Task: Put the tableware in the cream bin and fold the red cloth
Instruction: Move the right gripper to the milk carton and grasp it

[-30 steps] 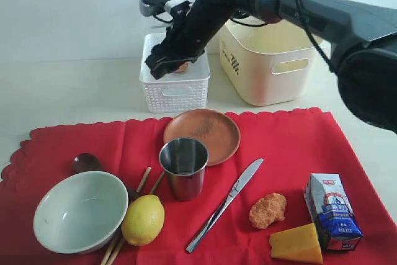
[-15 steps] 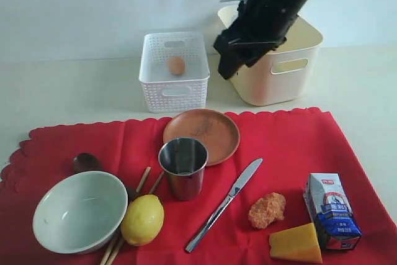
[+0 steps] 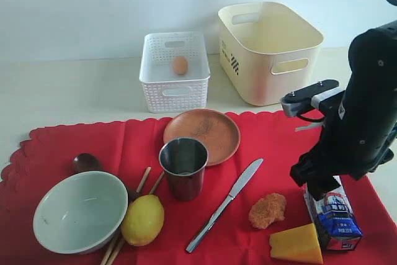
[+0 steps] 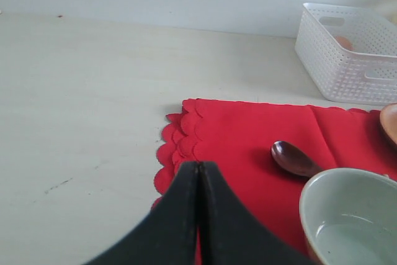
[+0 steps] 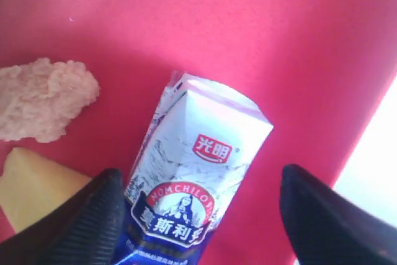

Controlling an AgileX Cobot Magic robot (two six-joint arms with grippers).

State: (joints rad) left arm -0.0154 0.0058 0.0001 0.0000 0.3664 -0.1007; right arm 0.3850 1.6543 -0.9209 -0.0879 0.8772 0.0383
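**Step in hand (judged).** The right gripper (image 5: 201,212) hangs over the milk carton (image 5: 200,153) at the near right of the red cloth (image 3: 279,147). It looks set to clear the carton off before any folding. Its jaws stand wide, one on each side of the carton, and hold nothing.

- Advised: come down square, close on the carton's flat sides below the gabled top, and lift straight up.
- The cheese wedge (image 3: 296,243) lies just beside the carton on its near left, and a crumbly orange piece (image 3: 268,209) is near (either could be nudged).
- The left gripper (image 4: 198,215) is pressed closed on nothing, at the cloth's left scalloped edge.

**Tableware.** All of it is on the cloth and none is in the bin.

- The pale green-white bowl (image 3: 80,211) is at the near left, with nothing in it, and a lemon (image 3: 143,219) sits just beside it on the right.
- The wooden chopsticks (image 3: 144,179) run out from under the lemon.
- The dark wooden spoon (image 3: 85,162) lies just beyond the bowl.
- The steel cup (image 3: 183,167) stands upright at centre.
- The silver knife (image 3: 226,203) lies on a diagonal to the right of the cup.
- The round brown plate (image 3: 201,134) lies bare, just beyond the cup.

**Cloth.** It is bright red, lying flat and unfolded.

**Far side.**

- The white lattice basket (image 3: 175,88) holds an egg (image 3: 180,64).
- The cream bin (image 3: 273,85) stands to the basket's right, with no tableware showing inside.
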